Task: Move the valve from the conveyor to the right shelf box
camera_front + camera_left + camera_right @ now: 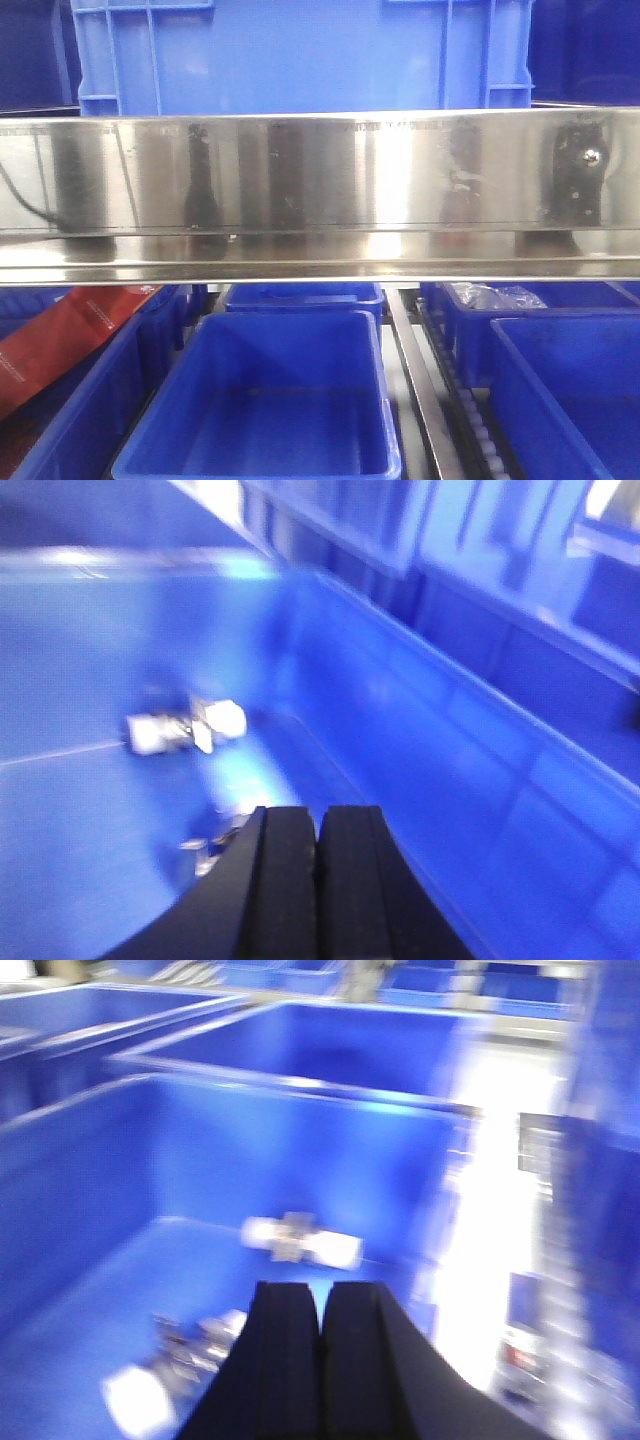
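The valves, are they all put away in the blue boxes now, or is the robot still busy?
Some look done: two valves lie in the blue box under the left pincer, and two valves lie in the box under the right pincer. Both pincers look shut and empty, so nothing is in hand. The conveyor is out of view, so what is left cannot be told.

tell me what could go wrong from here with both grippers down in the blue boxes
Both wrist views are motion-blurred, so the arms seem to be moving near box walls: the left gripper sits close to the blue box wall and could clip it. The right gripper is shut above valves already in its box; dropping lower might knock them.
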Tool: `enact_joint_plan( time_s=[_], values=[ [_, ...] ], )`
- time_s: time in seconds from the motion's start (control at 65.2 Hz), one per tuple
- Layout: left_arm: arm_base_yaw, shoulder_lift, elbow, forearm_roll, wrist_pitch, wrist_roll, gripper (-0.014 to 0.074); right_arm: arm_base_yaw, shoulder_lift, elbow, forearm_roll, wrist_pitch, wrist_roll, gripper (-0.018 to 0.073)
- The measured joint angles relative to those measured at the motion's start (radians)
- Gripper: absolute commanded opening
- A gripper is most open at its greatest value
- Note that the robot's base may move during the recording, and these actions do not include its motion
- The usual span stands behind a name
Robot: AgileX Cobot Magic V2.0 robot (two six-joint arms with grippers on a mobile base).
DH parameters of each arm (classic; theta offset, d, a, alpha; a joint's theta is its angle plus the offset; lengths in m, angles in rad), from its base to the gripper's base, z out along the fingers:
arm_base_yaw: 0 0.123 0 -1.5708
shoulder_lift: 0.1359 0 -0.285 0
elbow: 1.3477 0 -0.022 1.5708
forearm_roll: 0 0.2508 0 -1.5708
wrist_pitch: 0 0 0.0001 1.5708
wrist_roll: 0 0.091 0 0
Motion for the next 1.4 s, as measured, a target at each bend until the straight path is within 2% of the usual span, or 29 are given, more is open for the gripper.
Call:
enact_joint_plan(
  time_s=[0.123, 0.261, 0.445, 0.614, 0.813, 0.982, 1.166, 1.396],
  values=[
    [-0.004, -0.121, 0.198, -0.027, -0.120, 0.000, -0.0111, -0.023, -0.093, 0.098, 0.002, -0.026, 0.002, -0.0168],
    [-0.004, -0.284, 0.415, -0.039, -0.247, 0.000, -0.0111, -0.028, -0.203, 0.244, 0.002, -0.138, 0.002, -0.0168],
    [0.001, -0.481, 0.619, -0.040, -0.323, -0.001, -0.0111, -0.028, -0.345, 0.428, 0.002, -0.219, 0.002, -0.0168],
    [0.044, -0.633, 0.767, -0.017, -0.323, -0.001, -0.0111, -0.028, -0.463, 0.577, 0.002, -0.287, 0.002, -0.0168],
    [0.131, -0.819, 0.930, 0.027, -0.323, -0.001, -0.0111, -0.028, -0.612, 0.728, 0.002, -0.307, 0.004, -0.0168],
    [0.193, -0.983, 1.038, 0.065, -0.244, -0.001, -0.0111, -0.028, -0.748, 0.835, 0.002, -0.305, 0.004, -0.0168],
    [0.215, -1.150, 1.101, 0.069, -0.166, -0.001, -0.0111, -0.028, -0.916, 0.880, 0.002, -0.211, 0.004, -0.0168],
    [0.215, -1.311, 1.109, 0.069, -0.144, -0.001, -0.0111, -0.028, -1.047, 0.881, 0.002, -0.147, 0.004, -0.0168]
  ],
)
